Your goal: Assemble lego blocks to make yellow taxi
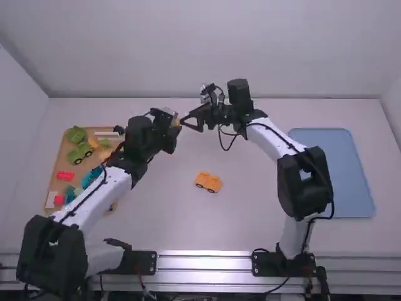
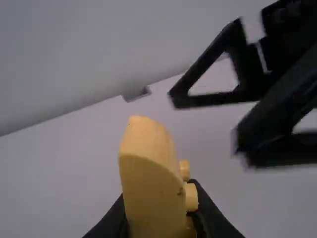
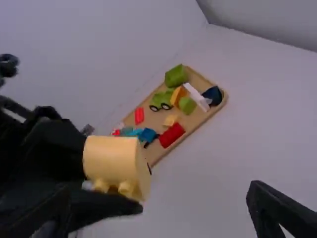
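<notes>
Apparently handover, toward far edge of table [image 1: 250, 219] — yellow block [image 2: 151, 173] is clamped by left gripper [image 1: 176, 123], right gripper [image 2: 208, 124] spread open — alignment needed before closing.

Our curved yellow block [image 2: 151, 183], studs facing sideways, held aloft in our left hand [image 1: 175, 123], our orange piece [image 1: 208, 181] with dark wheels on the tabletop [image 1: 250, 219]

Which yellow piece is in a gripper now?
The curved block with studs on one side: it's between the left gripper's fingers. The wheeled piece sits on the table, and smaller yellow pieces lie in the tray.
</notes>
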Action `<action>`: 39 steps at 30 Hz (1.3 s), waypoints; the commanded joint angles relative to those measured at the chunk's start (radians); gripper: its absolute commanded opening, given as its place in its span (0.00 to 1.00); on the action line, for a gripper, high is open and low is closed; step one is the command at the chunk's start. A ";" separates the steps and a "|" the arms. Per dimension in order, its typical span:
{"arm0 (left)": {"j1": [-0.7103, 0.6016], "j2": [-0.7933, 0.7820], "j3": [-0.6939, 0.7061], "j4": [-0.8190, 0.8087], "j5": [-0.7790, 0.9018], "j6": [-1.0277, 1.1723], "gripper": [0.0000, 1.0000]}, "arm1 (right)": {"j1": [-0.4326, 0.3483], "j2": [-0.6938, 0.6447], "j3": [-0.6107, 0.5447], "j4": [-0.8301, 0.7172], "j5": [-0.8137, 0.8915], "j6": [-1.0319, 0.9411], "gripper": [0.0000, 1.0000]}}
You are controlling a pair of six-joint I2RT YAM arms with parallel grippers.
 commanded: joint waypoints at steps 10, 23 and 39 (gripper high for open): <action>-0.047 0.037 -0.010 0.054 0.018 -0.094 0.04 | 0.034 0.013 -0.064 0.102 0.034 0.032 0.67; -0.051 0.037 -0.013 0.063 -0.087 -0.138 0.02 | 0.061 0.013 -0.194 0.388 0.037 0.163 0.41; -0.053 0.061 -0.013 0.138 -0.112 -0.160 0.21 | 0.076 0.013 -0.211 0.407 0.041 0.172 0.16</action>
